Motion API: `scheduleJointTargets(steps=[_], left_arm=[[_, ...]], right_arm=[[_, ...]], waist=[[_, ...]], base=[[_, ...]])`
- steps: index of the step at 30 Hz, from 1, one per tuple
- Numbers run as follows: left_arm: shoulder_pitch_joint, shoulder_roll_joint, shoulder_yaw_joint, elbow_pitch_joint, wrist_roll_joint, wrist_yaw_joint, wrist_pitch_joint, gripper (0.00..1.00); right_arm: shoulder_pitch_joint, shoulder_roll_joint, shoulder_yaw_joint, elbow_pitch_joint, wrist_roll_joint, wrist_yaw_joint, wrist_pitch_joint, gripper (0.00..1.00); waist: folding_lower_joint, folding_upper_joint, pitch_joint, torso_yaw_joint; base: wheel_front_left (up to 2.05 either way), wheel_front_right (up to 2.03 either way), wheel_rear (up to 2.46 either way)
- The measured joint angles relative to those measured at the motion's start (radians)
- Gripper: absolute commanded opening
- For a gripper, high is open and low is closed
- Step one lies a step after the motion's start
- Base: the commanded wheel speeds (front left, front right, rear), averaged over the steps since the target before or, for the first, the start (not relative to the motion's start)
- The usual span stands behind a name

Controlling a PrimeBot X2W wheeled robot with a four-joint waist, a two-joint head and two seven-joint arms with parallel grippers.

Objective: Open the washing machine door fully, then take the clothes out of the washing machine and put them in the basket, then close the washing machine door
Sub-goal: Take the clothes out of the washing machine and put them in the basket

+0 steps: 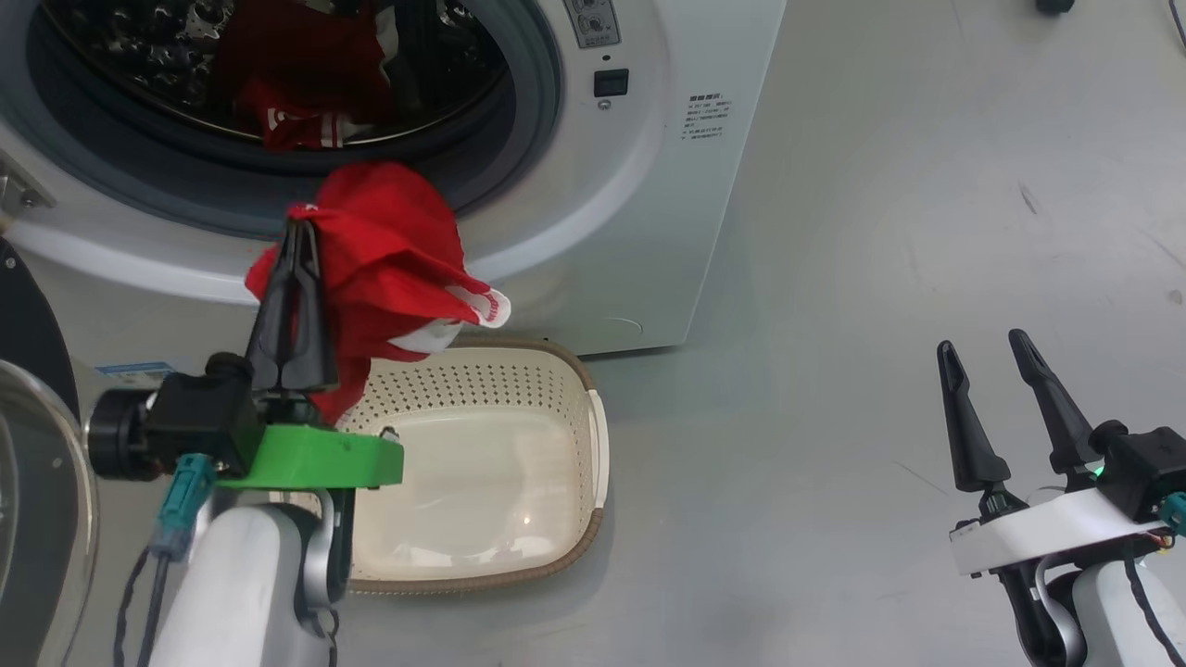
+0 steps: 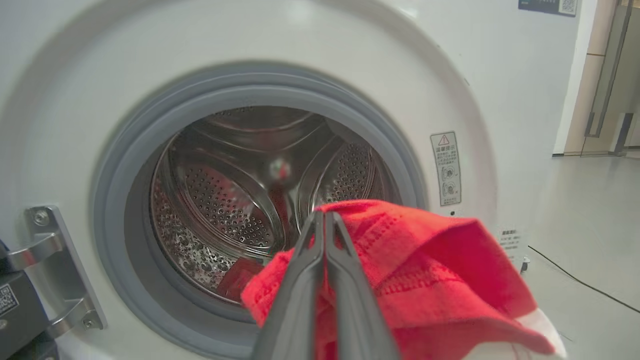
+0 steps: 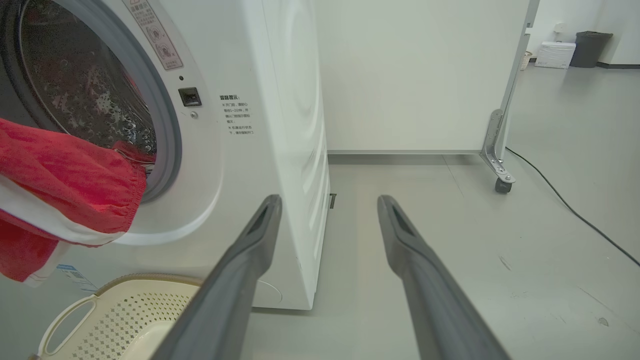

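I have my left gripper (image 1: pixel 299 232) pinched on a red garment (image 1: pixel 389 250) at centre-left, hanging over the basket (image 1: pixel 598 445) below the washing machine (image 1: pixel 649 185). More clothes (image 1: pixel 296 120) in the drum, upper left. Right gripper (image 1: pixel 981 343) is spread wide and empty, lower right.

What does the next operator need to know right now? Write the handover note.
Left gripper: shut on a red garment, which hangs in front of the drum opening, by the washer-side end of the basket.
Right gripper: open, empty, over the floor to the right.
Washing machine door: open, swung to the left.
Done: door opened; one garment lifted out of the washing machine.
Left: drop this garment into the basket, which holds nothing yet; fetch the other red clothes from the drum; close the door.
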Motion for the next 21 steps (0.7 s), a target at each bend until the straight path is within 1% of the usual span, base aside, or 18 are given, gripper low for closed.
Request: scheduleJointTargets(steps=[5,9,13,15,21], left_arm=[[0.048,0.001,-0.049,0.003,-0.052,0.007,0.009,0.0],[0.071,0.001,-0.085,0.032,-0.088,0.007,0.017,0.0],[0.092,0.002,-0.094,0.081,-0.114,0.009,0.021,0.0],[0.101,0.002,-0.095,0.105,-0.166,0.013,0.021,0.0],[0.101,0.003,-0.094,0.202,-0.202,0.017,0.031,0.0]], right_arm=[[0.002,0.0,-0.002,-0.015,0.0,0.0,0.0,1.0],[0.002,-0.001,-0.002,-0.023,0.0,0.0,0.0,1.0],[0.001,-0.002,0.015,-0.032,0.0,0.0,0.0,1.0],[-0.003,-0.002,0.022,-0.035,0.001,0.0,0.0,1.0],[-0.006,-0.01,0.027,-0.043,0.004,0.0,0.0,1.0]], waist=[[0.0,0.0,0.017,0.0],[0.0,0.0,0.035,0.002],[0.0,0.0,0.054,0.0],[0.0,0.0,0.065,-0.004],[0.0,0.0,0.102,-0.022]], base=[[0.0,0.0,0.0],[0.0,0.0,0.0],[0.0,0.0,0.0],[0.0,0.0,0.0],[0.0,0.0,0.0]])
